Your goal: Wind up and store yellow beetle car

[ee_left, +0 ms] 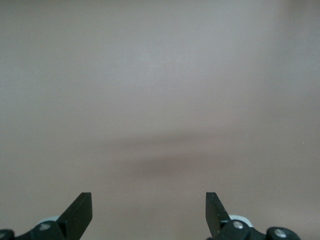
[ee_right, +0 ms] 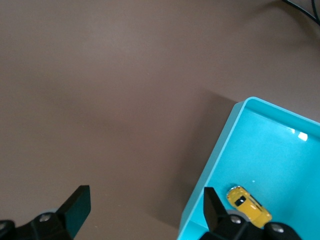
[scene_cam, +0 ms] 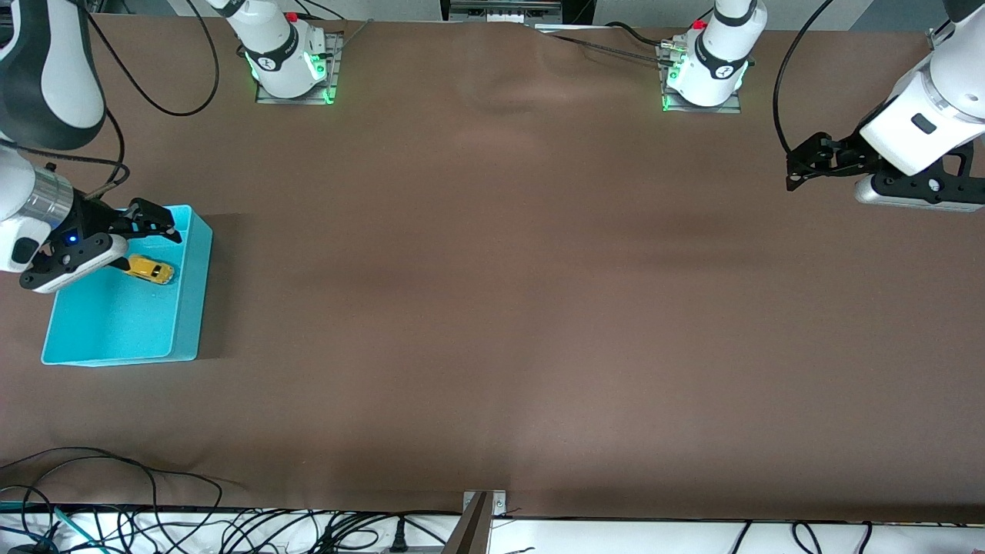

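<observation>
The yellow beetle car (scene_cam: pixel 150 270) (ee_right: pixel 248 204) lies on the floor of the turquoise bin (scene_cam: pixel 191 300) (ee_right: pixel 216 162), in the part farther from the front camera. My right gripper (scene_cam: pixel 171 225) (ee_right: pixel 145 206) hangs open over the bin's rim, above the car and apart from it, with nothing between its fingers. In the right wrist view one finger stands over the bin wall and the other over bare table. My left gripper (scene_cam: pixel 791 171) (ee_left: pixel 149 210) waits open and empty over the brown table at the left arm's end.
The bin stands at the right arm's end of the brown table (scene_cam: pixel 492 308). Both arm bases (scene_cam: pixel 288 65) (scene_cam: pixel 704 73) are bolted along the table edge farthest from the front camera. Loose cables (scene_cam: pixel 115 523) lie along the nearest edge.
</observation>
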Robot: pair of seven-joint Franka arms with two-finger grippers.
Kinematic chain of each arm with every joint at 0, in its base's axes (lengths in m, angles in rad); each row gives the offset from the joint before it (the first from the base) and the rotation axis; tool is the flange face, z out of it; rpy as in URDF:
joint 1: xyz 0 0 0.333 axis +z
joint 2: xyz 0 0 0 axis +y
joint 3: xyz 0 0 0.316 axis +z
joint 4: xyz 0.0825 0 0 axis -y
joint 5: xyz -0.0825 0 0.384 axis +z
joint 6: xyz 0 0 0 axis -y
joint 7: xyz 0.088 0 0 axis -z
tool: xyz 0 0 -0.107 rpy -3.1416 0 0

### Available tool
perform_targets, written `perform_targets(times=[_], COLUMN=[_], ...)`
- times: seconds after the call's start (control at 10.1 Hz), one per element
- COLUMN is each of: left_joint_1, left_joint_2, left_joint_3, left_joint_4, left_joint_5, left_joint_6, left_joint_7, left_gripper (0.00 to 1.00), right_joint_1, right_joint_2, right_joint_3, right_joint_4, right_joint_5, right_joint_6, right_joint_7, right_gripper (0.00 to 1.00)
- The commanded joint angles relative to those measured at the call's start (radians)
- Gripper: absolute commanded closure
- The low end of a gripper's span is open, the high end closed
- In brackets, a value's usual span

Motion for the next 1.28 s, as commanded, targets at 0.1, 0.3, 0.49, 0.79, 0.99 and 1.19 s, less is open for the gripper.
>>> perform_targets(times=[0.1,0.3,0.49,0.79,0.99,1.19], left_joint_1=[0.003,0.003,0.003,0.002,0.002,0.002], left_joint_2=[0.013,0.013,0.013,0.013,0.013,0.013], left_joint_3=[0.001,0.001,0.001,0.001,0.001,0.001], left_joint_4=[0.029,0.029,0.029,0.029,0.029,0.029], left_joint_5=[-0.024,-0.024,-0.024,-0.025,-0.025,-0.025], left_joint_6=[-0.008,-0.008,-0.008,-0.008,-0.008,-0.008], left_joint_7=[-0.003,-0.003,-0.003,-0.003,-0.003,-0.003], left_gripper=[0.00,0.00,0.00,0.00,0.00,0.00], right_joint_1=[-0.003,0.002,-0.004,-0.010,-0.012,-0.013], right_joint_2=[-0.063,-0.084,-0.135,-0.143,-0.141,-0.141], right_joint_3=[0.010,0.020,0.065,0.062,0.062,0.062], right_joint_4=[-0.002,0.015,0.020,0.032,0.035,0.035], right_joint_5=[-0.052,-0.086,-0.164,-0.158,-0.160,-0.163], right_joint_6=[-0.054,-0.119,-0.156,-0.170,-0.172,-0.176], right_joint_7=[0.186,0.353,0.452,0.451,0.452,0.451], right_gripper=[0.00,0.00,0.00,0.00,0.00,0.00])
